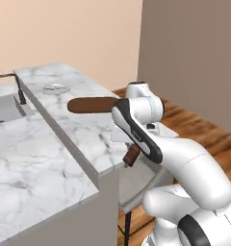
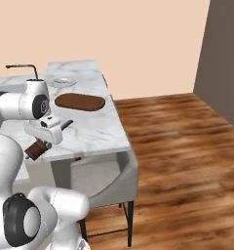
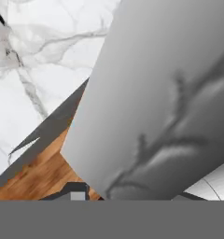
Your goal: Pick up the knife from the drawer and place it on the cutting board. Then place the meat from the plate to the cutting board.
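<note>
- Two placements make up this job, and neither is finished as things stand.
- Half of the first step looks done. The knife (image 2: 36, 149) is up at counter height, out of the drawer. It sits in the lower left of the right base view, its reddish-brown handle pointing down-left and the dark blade end slanting up-right.
- The gripper (image 2: 49, 136) appears clamped around the knife's middle. The white hand covers the fingertips, so this grip is my reading, not something plainly seen.
- In the left base view the handle shows just below the forearm, at the near edge of the marble counter (image 1: 88, 139).
- The cutting board (image 2: 80, 102) lies bare at centre left of the right base view, apart from the knife, further along the counter.
- The plate (image 2: 63, 81) stands just beyond the board, towards the upper left. Its contents are too small to make out, so I cannot confirm the meat is on it.
- Left to do, as I judge it: carry the knife over the board and set it down, then fetch the meat from the plate and lay it on the board.
</note>
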